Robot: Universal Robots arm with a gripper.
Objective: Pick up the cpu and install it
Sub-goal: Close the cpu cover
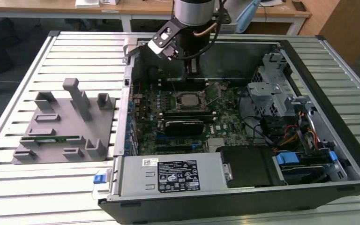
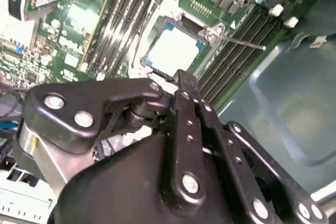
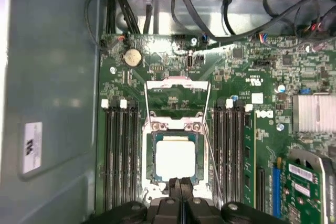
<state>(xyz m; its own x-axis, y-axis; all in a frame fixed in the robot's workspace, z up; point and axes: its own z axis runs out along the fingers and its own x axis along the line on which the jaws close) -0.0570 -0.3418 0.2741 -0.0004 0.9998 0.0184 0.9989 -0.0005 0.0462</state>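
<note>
On the slatted surface [image 1: 55, 187] stands an open computer case [image 1: 230, 208], its inside turned upward. Beside the case, toward the exterior view's left, lies the grey fixture plate [image 1: 48, 157] with several upright posts. A thin green memory stick [image 1: 58, 138] rests in one of its holders.

The green motherboard [image 1: 230, 117] covers the floor of the case. The arm [image 1: 196, 14] comes down from above into the far part of the case, and its pincer [image 1: 193, 70] hangs over the board, close to the socket [image 1: 189, 91].

In the first wrist view the pincer [image 3: 180, 195] has its two black fingers pressed together, with only a thin line between them and nothing held. The tip is just beside one edge of the socket [image 3: 148, 182]. I cannot tell if it touches anything. The second wrist view shows the pincer [image 2: 184, 80] the same way, closed and empty, near the socket.

The cpu [image 3: 176, 158] sits flat inside the socket, square with it, the silvery top facing up. It appears the same in the second wrist view [image 2: 176, 51] and as a small pale square in the exterior view [image 1: 189, 99].

The metal retaining frame [image 3: 177, 83] is folded open, away from the cpu. The thin lever [image 3: 212, 150] runs free along one side of the socket. Long black memory slots [image 3: 121, 156] lie on both sides.
</note>
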